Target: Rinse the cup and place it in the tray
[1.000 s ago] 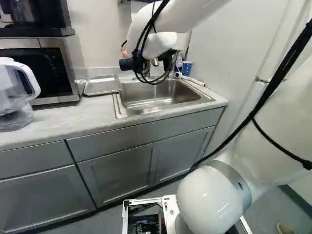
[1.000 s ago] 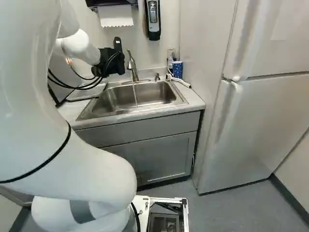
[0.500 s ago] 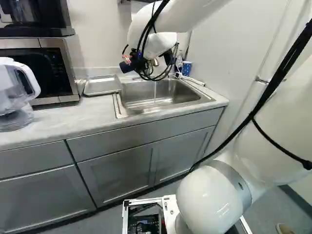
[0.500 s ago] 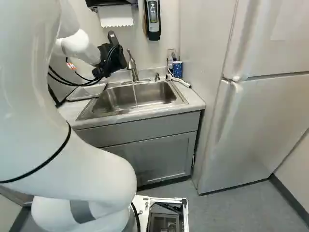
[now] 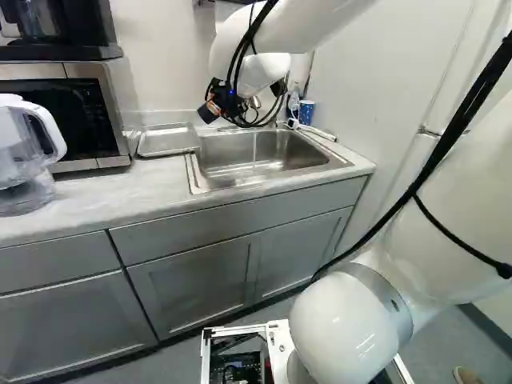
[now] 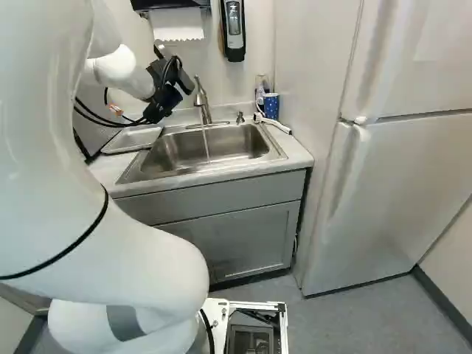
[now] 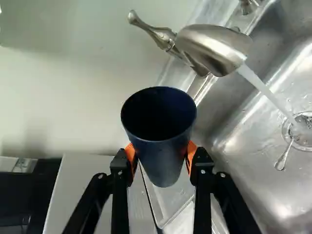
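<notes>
My gripper (image 5: 225, 106) hangs near the faucet (image 6: 201, 98), above the sink's tray-side end. In the wrist view the gripper (image 7: 161, 152) is shut on the dark blue cup (image 7: 163, 163), an orange pad against each side. The cup's open mouth faces the camera, its inside dark. Water (image 7: 267, 91) runs from the spout into the sink (image 5: 256, 164) beside the cup, not onto it. The metal tray (image 5: 166, 141) lies on the counter left of the sink in the left base view, flat and with nothing visible on it.
A blue patterned cup (image 6: 271, 106) and a bottle stand at the sink's far corner, by a white hose-like thing (image 6: 274, 124). A microwave (image 5: 68, 112) and a pitcher (image 5: 28, 152) stand left of the tray. The refrigerator (image 6: 383, 184) rises on the right.
My wrist has turned, tilting the gripper and the held cup with it. The upper arm has hardly shifted, and the base and tray have stayed in place. Water keeps running.
</notes>
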